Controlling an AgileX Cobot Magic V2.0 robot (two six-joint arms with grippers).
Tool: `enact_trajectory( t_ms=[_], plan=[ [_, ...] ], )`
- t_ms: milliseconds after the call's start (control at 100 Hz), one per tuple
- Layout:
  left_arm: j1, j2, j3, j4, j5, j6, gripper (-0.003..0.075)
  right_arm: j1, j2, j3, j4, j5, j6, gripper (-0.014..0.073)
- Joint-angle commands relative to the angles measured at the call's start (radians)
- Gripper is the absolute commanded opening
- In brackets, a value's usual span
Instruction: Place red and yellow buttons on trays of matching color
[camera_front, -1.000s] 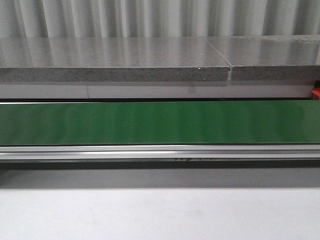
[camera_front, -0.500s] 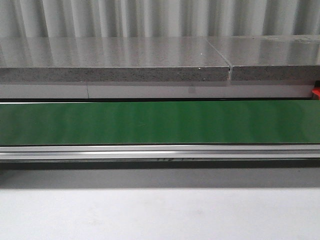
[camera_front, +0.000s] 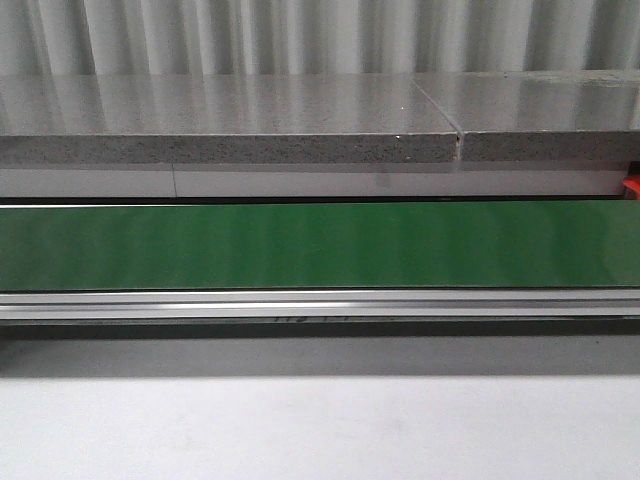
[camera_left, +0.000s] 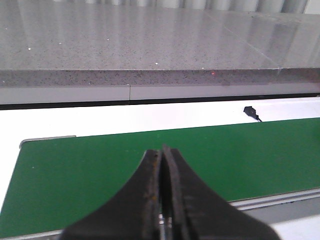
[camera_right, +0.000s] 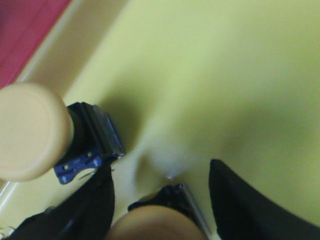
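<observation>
Lying between right end effector (camera_right: 160, 200) fingers, yellow button (camera_right: 160, 225)

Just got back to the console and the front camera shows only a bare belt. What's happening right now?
The action is off to the side, out of the front view. The right pincer is open over the yellow tray, with a yellow button between its fingers; whether it is resting on the tray yet is unclear. Another yellow button already lies in that tray, and a red tray sits next to it. The left pincer waits shut above the green belt, which carries nothing.
</observation>
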Motion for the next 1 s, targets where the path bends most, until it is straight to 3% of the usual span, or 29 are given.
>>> enact_trajectory(
  t_ms=[0,610,820,990],
  plan=[
    [-0.007,0.005,-0.029,-0.005,-0.069,0.001,-0.0021,0.0,-0.058,-0.027,0.005,-0.048,-0.005,0.0449],
    [-0.007,0.005,-0.029,-0.005,-0.069,0.001,-0.0021,0.013,-0.321,-0.073,0.056,0.03,-0.005,0.0448],
    [-0.007,0.005,-0.029,-0.005,-0.069,0.001,-0.0021,0.134,-0.43,-0.072,0.056,0.031,-0.018,0.0448],
    [-0.007,0.005,-0.029,-0.005,-0.069,0.001,-0.0021,0.291,-0.529,-0.072,0.029,0.013,-0.028,0.0448]
  ],
)
